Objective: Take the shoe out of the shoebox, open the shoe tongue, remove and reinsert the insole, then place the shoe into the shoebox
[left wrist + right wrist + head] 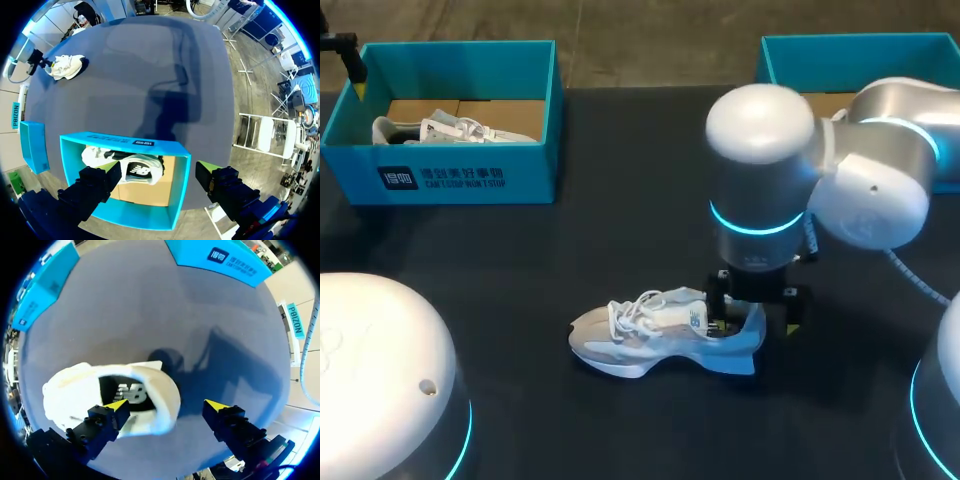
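Note:
A white and grey shoe (660, 335) lies on its sole on the dark table, toe to the left. My right gripper (757, 305) hangs over its heel. In the right wrist view that gripper (166, 407) is open: one yellow tip is over the shoe's (75, 390) mouth, where the dark insole (125, 390) shows, and the other is outside the heel collar. My left gripper (160, 177) stands open above the blue shoebox (125, 142), which holds a second white shoe (132, 167). That shoebox (460, 180) sits at the back left.
A second blue shoebox (790, 50) stands at the back right, partly hidden behind my right arm (870, 180). Bare dark tabletop (620, 230) lies between the boxes and the shoe.

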`<state>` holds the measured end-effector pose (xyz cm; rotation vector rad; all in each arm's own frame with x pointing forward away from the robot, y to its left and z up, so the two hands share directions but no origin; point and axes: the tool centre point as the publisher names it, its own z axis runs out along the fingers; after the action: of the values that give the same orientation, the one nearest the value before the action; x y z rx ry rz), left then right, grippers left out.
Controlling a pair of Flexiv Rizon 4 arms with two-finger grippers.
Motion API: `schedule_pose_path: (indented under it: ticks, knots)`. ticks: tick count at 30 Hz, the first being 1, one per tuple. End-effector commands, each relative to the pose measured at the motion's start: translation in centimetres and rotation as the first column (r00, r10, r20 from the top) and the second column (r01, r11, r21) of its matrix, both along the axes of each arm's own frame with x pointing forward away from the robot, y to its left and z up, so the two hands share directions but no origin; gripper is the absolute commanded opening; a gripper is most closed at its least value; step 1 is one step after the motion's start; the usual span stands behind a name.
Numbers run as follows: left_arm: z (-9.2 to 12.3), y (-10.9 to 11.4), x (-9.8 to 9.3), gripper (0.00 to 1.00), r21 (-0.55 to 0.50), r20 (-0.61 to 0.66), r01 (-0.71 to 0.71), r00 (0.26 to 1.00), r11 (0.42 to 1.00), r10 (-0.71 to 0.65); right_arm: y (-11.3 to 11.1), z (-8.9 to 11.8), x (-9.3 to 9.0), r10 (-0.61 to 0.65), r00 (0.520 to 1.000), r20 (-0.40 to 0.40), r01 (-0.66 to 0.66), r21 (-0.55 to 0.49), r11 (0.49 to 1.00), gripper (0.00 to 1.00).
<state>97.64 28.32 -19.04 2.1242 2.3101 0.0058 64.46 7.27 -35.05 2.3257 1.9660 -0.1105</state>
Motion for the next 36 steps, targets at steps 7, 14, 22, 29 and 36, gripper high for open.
schedule_pose_path:
  ticks: [7,14,22,29,36]
  knots:
    - [0.0,0.0,-0.1,1.0,0.002,0.001,0.0,1.0,1.0,0.0,-2.7,5.6,-0.4,0.105,0.994,0.015,-0.106,0.189,0.976,1.0]
    - [0.0,0.0,-0.1,1.0,0.002,0.001,0.0,1.0,1.0,0.0,-3.6,7.5,-0.5,0.249,0.967,0.048,-0.253,0.27,0.929,1.0]
    - [0.0,0.0,-0.1,1.0,0.002,0.001,0.0,1.0,1.0,0.0,-5.3,7.8,-1.2,0.396,0.914,0.091,-0.403,0.317,0.858,1.0]
    - [0.0,0.0,-0.1,1.0,0.002,0.001,0.0,1.0,1.0,0.0,-6.1,8.3,-1.2,0.562,0.797,0.222,-0.599,0.42,0.682,1.0]
    - [0.0,0.0,-0.1,1.0,0.002,0.001,0.0,1.0,1.0,0.0,-6.4,8.3,-1.2,0.601,0.775,0.196,-0.622,0.407,0.669,1.0]
